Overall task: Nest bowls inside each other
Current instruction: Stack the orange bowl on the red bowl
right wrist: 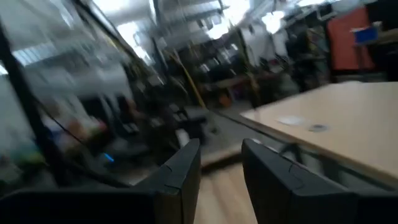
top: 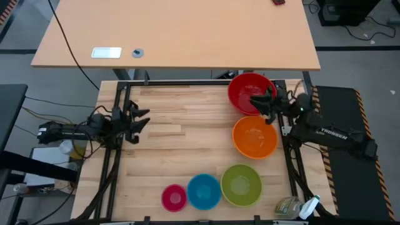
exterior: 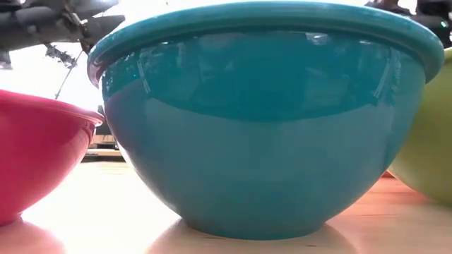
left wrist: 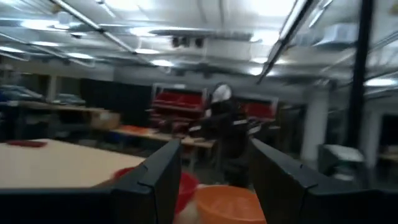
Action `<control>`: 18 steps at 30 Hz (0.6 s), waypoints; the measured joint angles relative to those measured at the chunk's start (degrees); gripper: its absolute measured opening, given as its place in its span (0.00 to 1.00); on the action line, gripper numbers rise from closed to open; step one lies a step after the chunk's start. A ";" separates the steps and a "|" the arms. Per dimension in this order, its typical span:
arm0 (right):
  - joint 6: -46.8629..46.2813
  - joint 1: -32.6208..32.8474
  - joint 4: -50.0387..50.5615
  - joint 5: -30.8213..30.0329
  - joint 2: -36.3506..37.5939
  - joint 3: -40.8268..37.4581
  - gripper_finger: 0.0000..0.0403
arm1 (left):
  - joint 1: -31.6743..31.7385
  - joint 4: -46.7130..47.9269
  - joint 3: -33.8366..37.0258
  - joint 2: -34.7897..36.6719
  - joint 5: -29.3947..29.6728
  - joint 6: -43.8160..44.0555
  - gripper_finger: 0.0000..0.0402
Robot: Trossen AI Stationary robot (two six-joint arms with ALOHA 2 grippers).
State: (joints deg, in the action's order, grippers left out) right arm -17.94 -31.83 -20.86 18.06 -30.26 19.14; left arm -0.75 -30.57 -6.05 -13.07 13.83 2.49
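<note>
the right hand (top: 267, 107), fingers apart and empty, hovers over the red bowl (top: 245, 89) rim.

Glossy plastic bowls on pale bare wood

The blue bowl (exterior: 265, 120) is smooth, shiny plastic that mirrors the room along its wall; the pink bowl (exterior: 35, 159) at its 9 o'clock and the lime green bowl (exterior: 427, 152) at its 3 o'clock share that wet-looking gloss, as do the red bowl (top: 249, 92) and orange bowl (top: 254, 137). The table (top: 169, 150) is light planked wood with a matt, visible grain
</note>
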 joint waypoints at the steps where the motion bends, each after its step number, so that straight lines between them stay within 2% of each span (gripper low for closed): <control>1: 2.43 0.00 2.02 -0.79 -1.45 1.86 0.31 | 0.17 2.07 -1.52 -0.57 0.60 -1.09 0.46; 7: 9.35 -0.28 2.16 -7.81 -9.29 9.08 0.31 | 0.93 14.89 -8.78 -4.29 0.98 -2.77 0.46; 12: 6.28 -0.30 3.26 -13.81 -15.27 15.73 0.31 | 0.85 18.65 -14.58 -7.94 0.91 6.45 0.46; 15: 4.54 -0.10 11.08 -13.07 -18.73 22.37 0.31 | 0.85 17.87 -18.53 -10.24 1.19 13.61 0.46; 18: 0.98 1.26 24.55 -12.07 -22.46 30.54 0.31 | 0.85 17.64 -23.08 -12.89 2.10 18.91 0.46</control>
State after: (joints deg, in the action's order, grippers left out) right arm -16.96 -30.58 3.69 5.99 -52.73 49.68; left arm 0.10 -12.93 -29.13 -25.96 15.93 21.40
